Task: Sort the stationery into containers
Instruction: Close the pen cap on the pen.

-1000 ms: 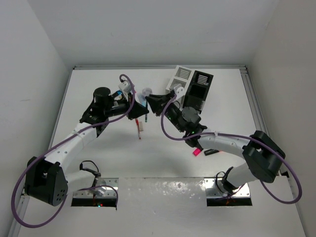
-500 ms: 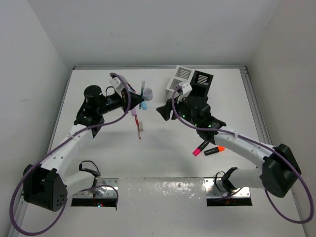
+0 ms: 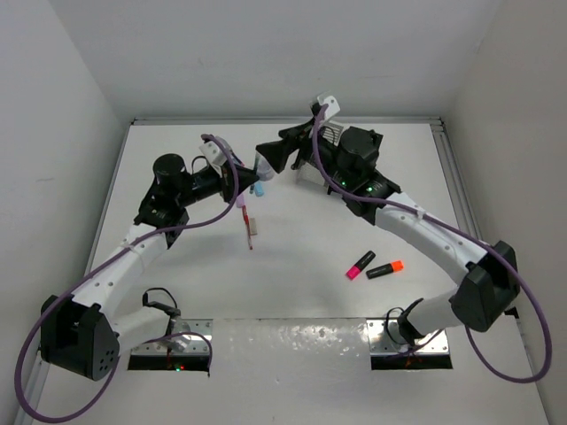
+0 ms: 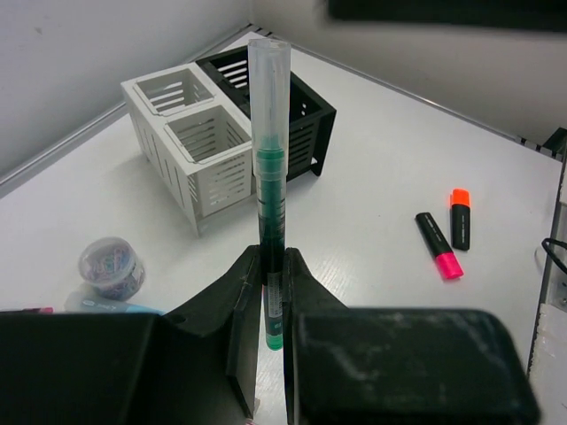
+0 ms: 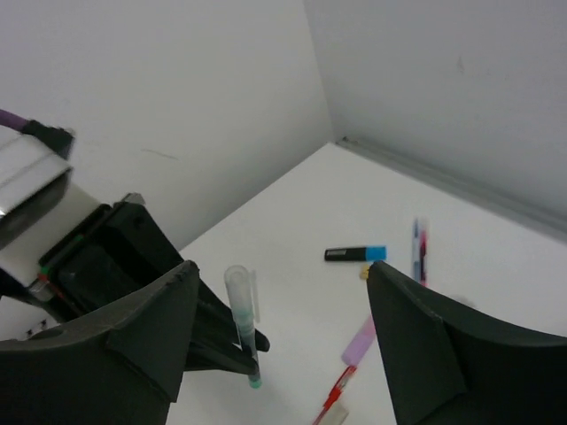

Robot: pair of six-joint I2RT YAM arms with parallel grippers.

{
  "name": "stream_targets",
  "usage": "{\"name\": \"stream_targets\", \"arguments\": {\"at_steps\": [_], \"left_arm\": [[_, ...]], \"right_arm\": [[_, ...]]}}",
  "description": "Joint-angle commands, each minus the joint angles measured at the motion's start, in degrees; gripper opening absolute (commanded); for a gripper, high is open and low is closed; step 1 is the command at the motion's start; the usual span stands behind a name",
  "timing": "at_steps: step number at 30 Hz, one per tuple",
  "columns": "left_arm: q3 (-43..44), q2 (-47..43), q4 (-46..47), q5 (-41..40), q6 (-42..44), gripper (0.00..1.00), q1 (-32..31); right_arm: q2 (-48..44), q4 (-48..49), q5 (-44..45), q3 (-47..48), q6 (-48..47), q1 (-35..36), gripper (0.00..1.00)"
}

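Left gripper [image 4: 268, 266] is closed on the green pen [image 4: 268, 181], pinching the lower barrel. The pen stands upright, clear cap at the top, off the table [image 3: 301, 239], left of the bins and not over either one. The barrel is see-through plastic with green inside. There's a small printed label near the fingers, too small to read.

Right gripper [image 5: 282, 270] is spread wide and holds nothing. In the top view it sits between the pen and the bins. From its wrist camera the pen shows in the gap between the fingers, and neither finger touches it.

Bins: white bin [image 4: 190, 133] and black bin [image 4: 288, 102] are joined side by side. Both are oblong and open-topped with slatted plastic walls, and look empty from the left wrist view. No markings visible.

On the table, relative to the bins:
- pink highlighter [image 3: 360, 265] and orange highlighter [image 3: 385, 269]: stubby black bodies, lying side by side well in front of the black bin
- round tub [image 4: 111, 266]: clear, small mixed-colour bits inside, on the white bin's side, near it
- blue stick [image 4: 120, 306]: pastel, just beside the tub, on its far side from the bins
- blue highlighter [image 5: 354, 253], pink stick [image 5: 359, 341] and red pen [image 5: 332, 398]: further left of the bins, past the held pen
- beige eraser [image 3: 252, 227]: touching or just beside the red pen, can't tell which
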Motion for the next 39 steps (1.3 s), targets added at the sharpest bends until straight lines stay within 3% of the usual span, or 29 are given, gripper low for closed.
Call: {"name": "stream_targets", "arguments": {"at_steps": [1,4,10,16,21,24,26,39], "left_arm": [[0.55,-1.94,1.48,-0.74,1.39,0.00,-0.52],[0.37,-1.94,1.21,-0.92,1.56,0.00,-0.52],[0.28,-1.68,1.30,-1.62,1.21,0.00,-0.52],[0.28,-1.50,1.65,-4.85,0.86,0.00,-0.87],[0.98,-1.59,2.00,-10.32,2.26,0.00,-0.61],[1.43,-1.94,4.11,-12.34,2.35,0.00,-0.08],[1.51,-2.11,6.30,-13.75,2.44,0.00,-0.17],[1.43,-2.47,8.42,-15.42,5.08,0.00,0.10]], "right_arm": [[3.99,4.28,-1.97,1.20,3.34,-0.07,0.73],[6.01,6.66,-3.55,1.90,4.48,-0.07,0.64],[8.91,9.39,-4.78,2.35,5.45,0.54,0.36],[10.50,9.74,-6.28,0.86,5.28,1.77,0.00],[11.29,8.18,-4.89,-1.95,1.69,2.65,0.00],[11.82,5.44,6.14,-5.63,-7.00,6.16,0.00],[12.43,7.10,8.48,-8.36,-8.60,8.10,0.00],[19.20,9.48,13.67,-14.00,-6.15,12.14,0.00]]}}
